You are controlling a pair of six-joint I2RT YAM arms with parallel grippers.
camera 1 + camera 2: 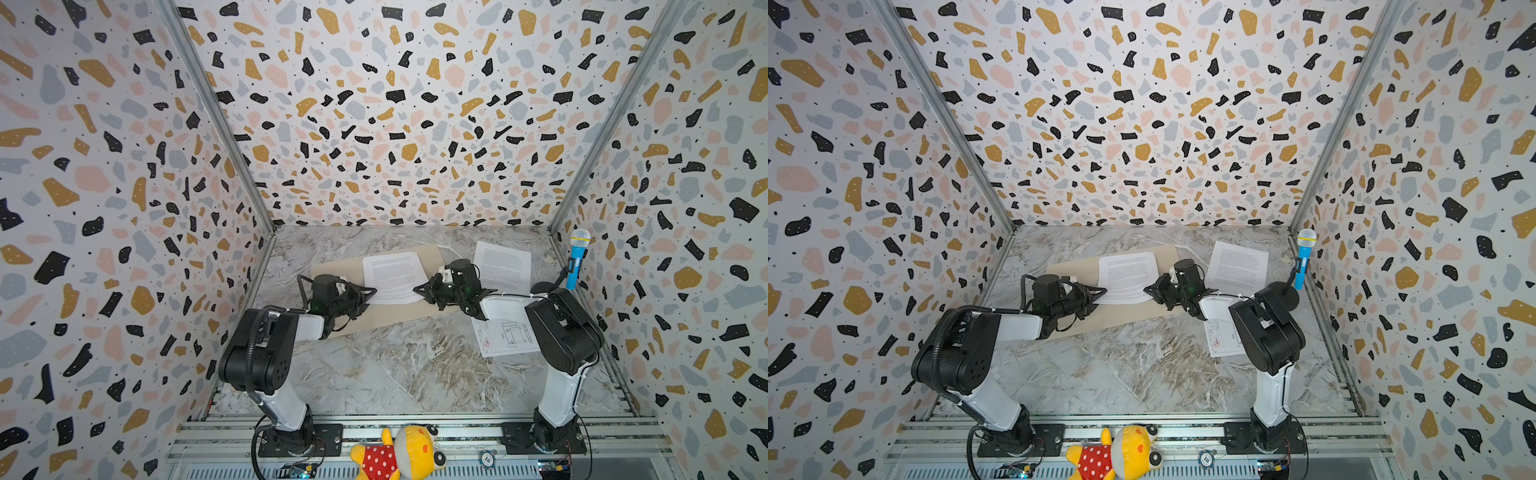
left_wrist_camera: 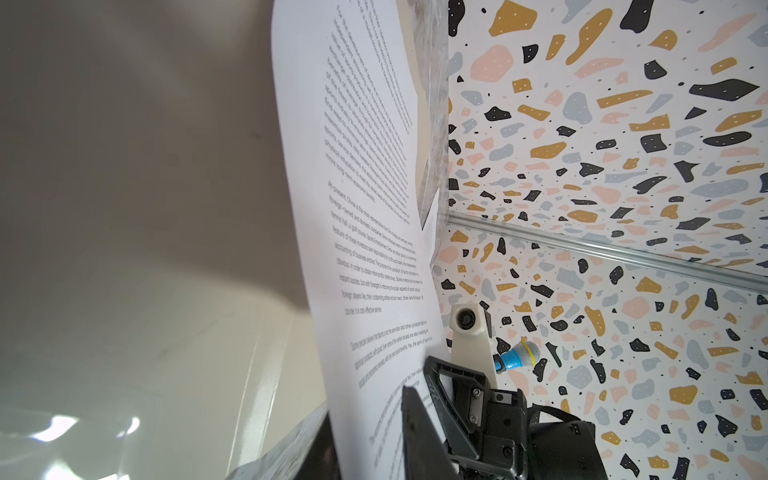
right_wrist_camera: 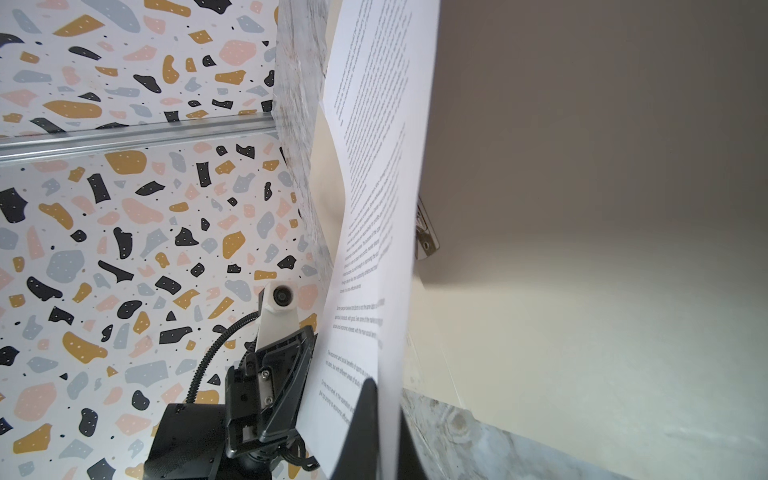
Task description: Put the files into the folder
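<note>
Right claw (image 1: 417, 289): jaws shut, pinching the near right corner of the printed text sheet (image 1: 392, 276).
Left claw (image 1: 372, 293): straddling the sheet's opposite long edge, jaws standing narrow. I cannot tell whether it is a firm pinch.
Sheet: lying over the open folder (image 1: 332, 270), bowing up between the claws in both wrist views.
Axis: the long side is running toward the back wall, with the claws facing each other across the short width.
Nearer arm: the second text sheet (image 1: 503, 266) and the diagram sheet (image 1: 505, 338) are waiting on the bench (image 1: 395, 365). Both are lying on the right arm's side.
</note>
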